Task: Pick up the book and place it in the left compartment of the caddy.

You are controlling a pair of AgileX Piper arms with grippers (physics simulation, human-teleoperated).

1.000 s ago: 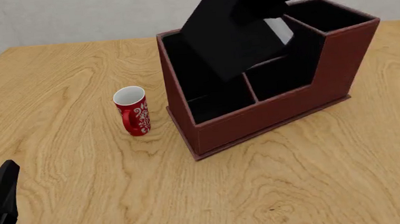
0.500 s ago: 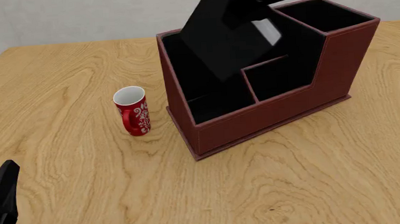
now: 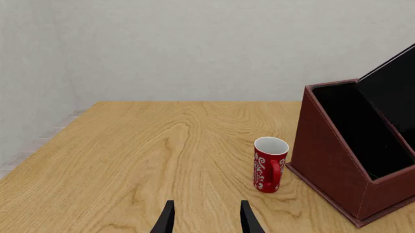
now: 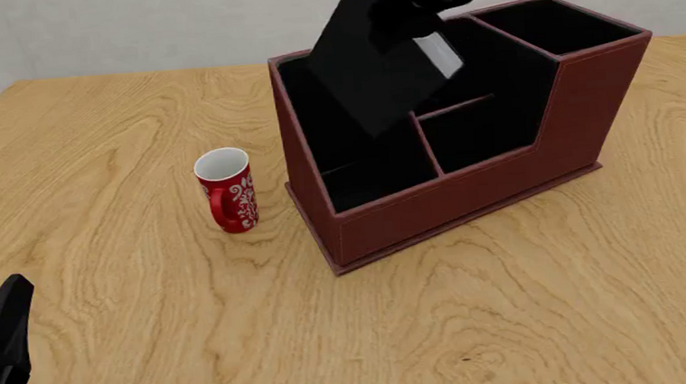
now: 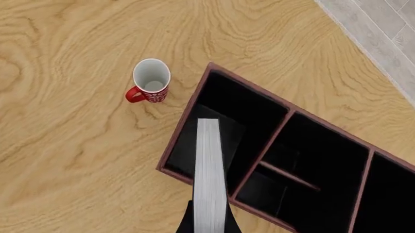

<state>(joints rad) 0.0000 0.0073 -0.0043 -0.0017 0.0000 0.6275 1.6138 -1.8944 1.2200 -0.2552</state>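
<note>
The right claw grips the black book by its upper end, holding it tilted just below itself, lower corner dipping into the caddy over the left compartment. Lowering and release remain. The left claw hangs parted, well apart, above the bench.

The book, tilted in the right gripper at the frame's upper middle, has shifted left and a little up over the caddy; its lower corner now hangs above the left compartment, uncovering the middle slots.
</note>
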